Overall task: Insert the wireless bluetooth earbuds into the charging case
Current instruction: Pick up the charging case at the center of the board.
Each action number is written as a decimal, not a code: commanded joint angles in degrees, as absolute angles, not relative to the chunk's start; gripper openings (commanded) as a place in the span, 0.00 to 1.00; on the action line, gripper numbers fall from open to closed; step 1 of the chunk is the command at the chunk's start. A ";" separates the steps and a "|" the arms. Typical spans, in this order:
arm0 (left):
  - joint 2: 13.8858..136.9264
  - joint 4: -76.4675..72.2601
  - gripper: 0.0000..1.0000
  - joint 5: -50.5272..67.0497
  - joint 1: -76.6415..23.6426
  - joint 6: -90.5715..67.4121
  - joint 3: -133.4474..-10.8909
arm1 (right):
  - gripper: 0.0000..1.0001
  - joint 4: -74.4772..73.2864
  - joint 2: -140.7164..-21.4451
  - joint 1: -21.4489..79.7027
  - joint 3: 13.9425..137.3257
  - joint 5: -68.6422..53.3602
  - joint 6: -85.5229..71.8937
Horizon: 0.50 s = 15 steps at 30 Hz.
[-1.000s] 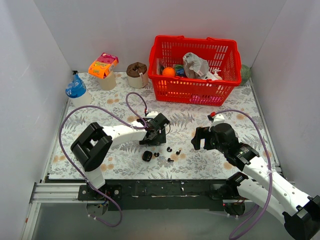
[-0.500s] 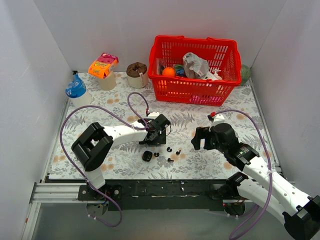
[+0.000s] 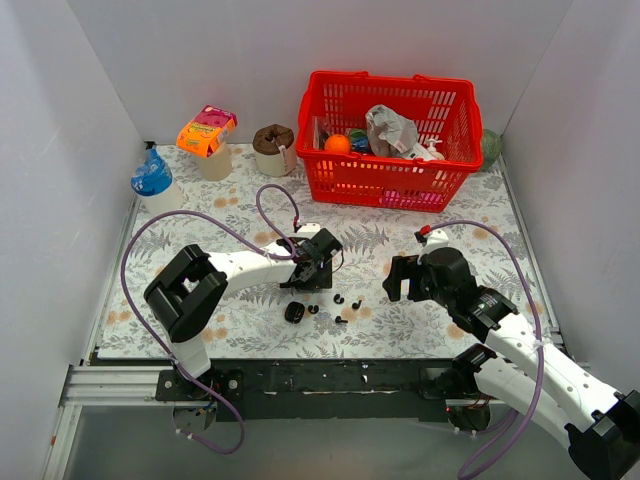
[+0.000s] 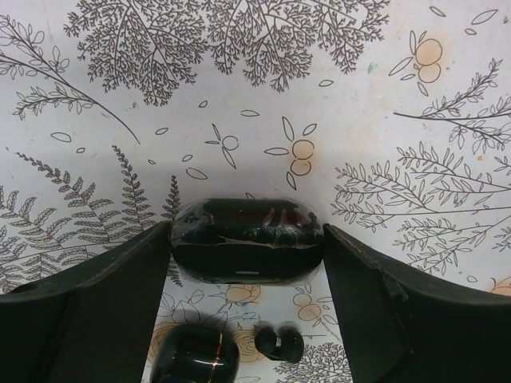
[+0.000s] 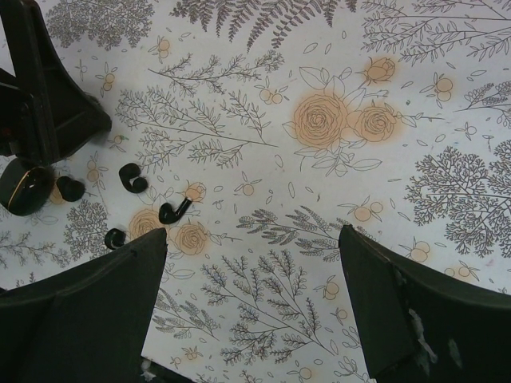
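Left claw (image 3: 306, 274) clamped endwise on the case (image 4: 247, 254), long axis spanning the jaws. Earbuds (image 5: 131, 177) loose on tabletop (image 3: 200, 200), 5 o'clock from it overhead. Right claw (image 3: 398, 280) gaping, empty; earbuds at its 8 o'clock.

Looking at a tablecloth (image 3: 450, 205) printed with ferns, leaves and orange blossoms, covering the table from edge to edge. Finding a red plastic shopping basket (image 3: 340, 180) standing at the far edge, toward the right corner. Seeing inside it an orange ball (image 3: 337, 143), a crumpled grey bag (image 3: 390, 128) and something pink (image 3: 410, 198) lying low against the front wall. Spotting a green round thing (image 3: 490, 148) peeking out behind the basket's right end. Noting, along the far edge toward the left corner, a brown-topped pale cup (image 3: 274, 150), an orange packet (image 3: 207, 130) resting on a beige cup (image 3: 215, 162), and a blue-capped bottle (image 3: 152, 182) standing nearest the left edge.
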State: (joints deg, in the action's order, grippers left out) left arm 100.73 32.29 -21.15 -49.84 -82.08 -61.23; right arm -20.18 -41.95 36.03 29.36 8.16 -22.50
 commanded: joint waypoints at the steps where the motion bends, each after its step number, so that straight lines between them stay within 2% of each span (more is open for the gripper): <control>1: 102.74 33.31 0.74 -22.85 -50.10 -82.44 -60.56 | 0.96 -19.51 -41.66 36.12 29.53 7.82 -22.50; 4: 102.57 33.14 0.70 -22.94 -50.27 -82.79 -59.86 | 0.96 -19.51 -41.57 36.12 29.44 7.82 -22.59; 11: 100.29 31.91 0.47 -23.20 -50.45 -82.79 -58.19 | 0.96 -19.86 -41.48 36.12 30.14 7.47 -22.68; 14: 96.70 29.71 0.36 -23.82 -50.45 -81.48 -57.40 | 0.96 -20.56 -41.75 36.12 31.46 7.03 -22.50; 15: 95.72 28.14 0.27 -23.91 -50.36 -80.95 -56.78 | 0.96 -20.74 -41.84 36.12 32.86 6.86 -22.24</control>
